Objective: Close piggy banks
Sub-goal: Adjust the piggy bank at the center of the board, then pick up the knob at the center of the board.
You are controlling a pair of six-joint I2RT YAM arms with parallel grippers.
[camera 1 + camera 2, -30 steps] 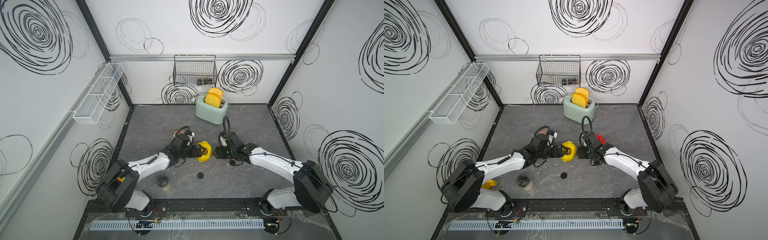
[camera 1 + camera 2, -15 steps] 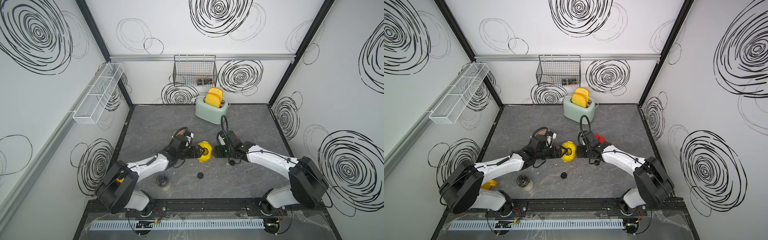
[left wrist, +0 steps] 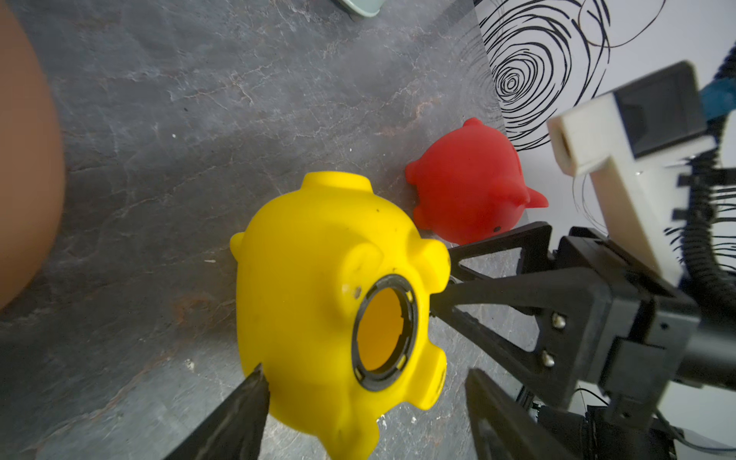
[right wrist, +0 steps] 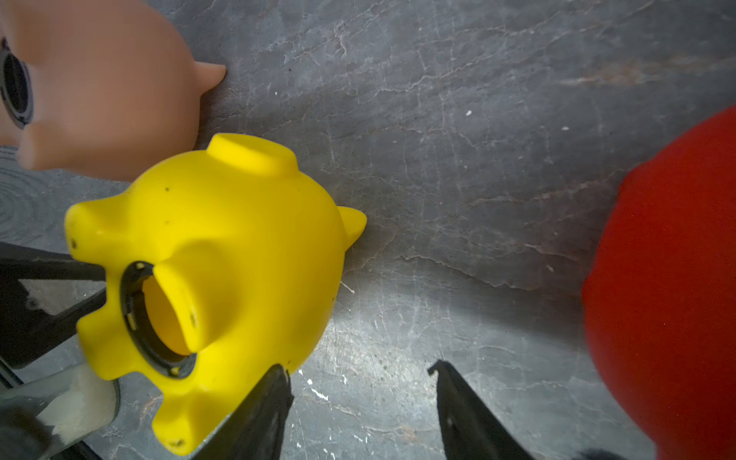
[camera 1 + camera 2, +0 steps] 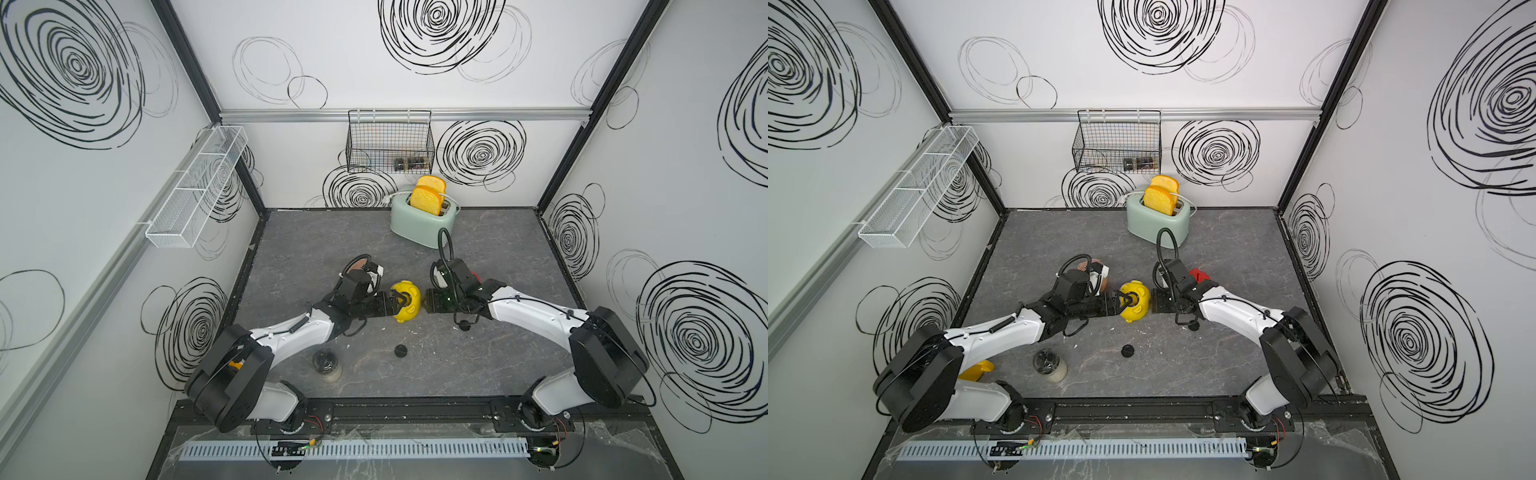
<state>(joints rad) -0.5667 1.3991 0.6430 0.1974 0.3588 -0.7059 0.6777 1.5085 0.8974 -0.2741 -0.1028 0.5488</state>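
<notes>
Slightly closer than a second ago, the right arm has drawn in toward the middle of the counter [image 5: 498,249]. The right gripper [image 4: 358,370] stands wide and empty, one finger just at the back of the yellow pig [image 5: 409,305]. The left gripper [image 3: 364,372], also wide, flanks that pig without clamping it. The pig lies on its back mid-counter, belly hole uncapped. The red pig [image 5: 1199,275] sits just right of the middle and the pink pig [image 4: 99,91] left of the middle. A black cap [image 5: 400,350] lies nearer the front edge.
</notes>
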